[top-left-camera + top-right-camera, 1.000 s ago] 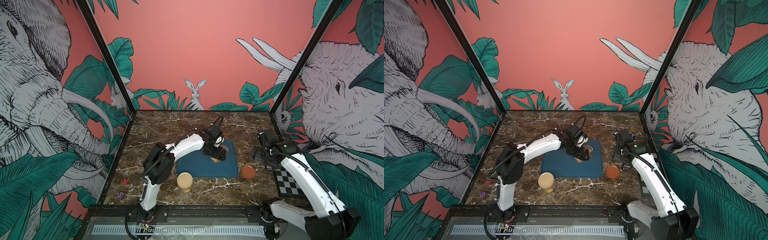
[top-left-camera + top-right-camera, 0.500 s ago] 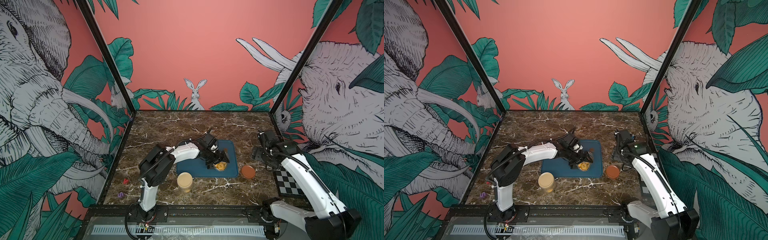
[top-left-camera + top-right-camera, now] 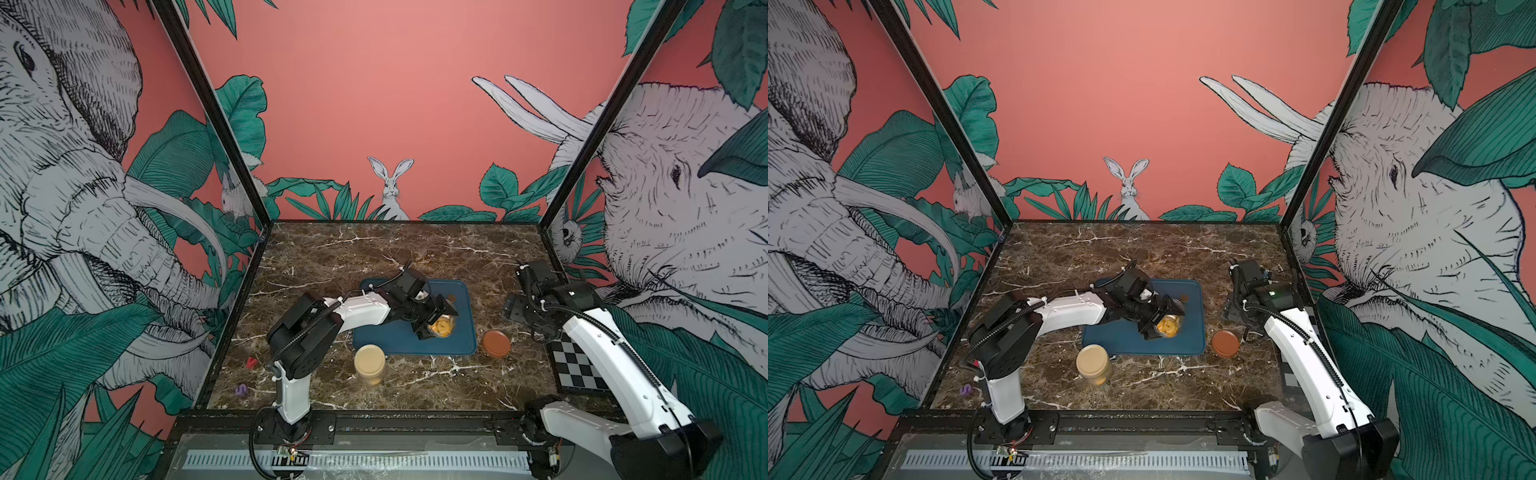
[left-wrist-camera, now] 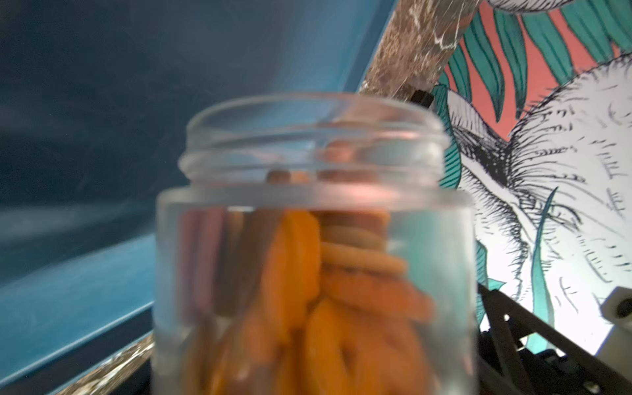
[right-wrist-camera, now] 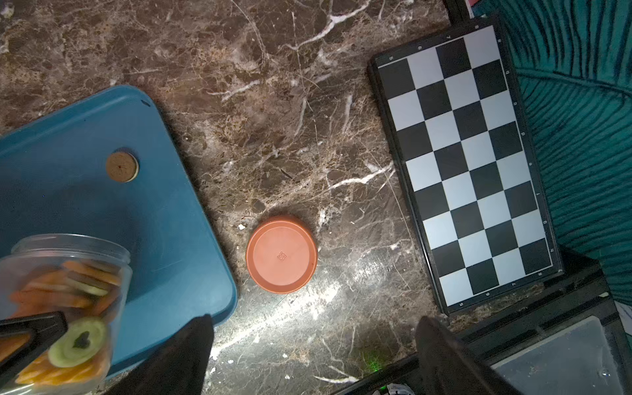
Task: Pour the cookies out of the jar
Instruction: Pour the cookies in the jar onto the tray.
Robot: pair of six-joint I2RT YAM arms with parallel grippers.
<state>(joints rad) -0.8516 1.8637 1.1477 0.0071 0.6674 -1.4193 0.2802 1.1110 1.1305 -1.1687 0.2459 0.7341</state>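
The cookies (image 4: 297,273) are nearly all inside the jar (image 4: 314,239), packed against its wall and mostly orange, with a few brown and pink. The lid (image 5: 281,254) is off and lies on the table (image 5: 307,102) just beside the tray (image 5: 164,212). The jar is tipped over the tray with its open mouth towards the blue surface. Blur in the wrist views makes it hard to say how steep the tilt is.

The left gripper (image 3: 430,320) pinches the jar around its body, and one black finger (image 5: 30,328) shows against the glass. A single brown cookie (image 5: 121,167) lies on the tray, apart from the jar.

By my judgement the opening is done and the pour has barely begun, so almost the whole load is left to tip out.

The right gripper (image 5: 313,355) hangs above the table near the lid, jaws spread wide and holding nothing. A second jar (image 3: 369,363), capped in cream, stands in front of the tray. A chessboard (image 5: 461,164) lies at the table's right edge.
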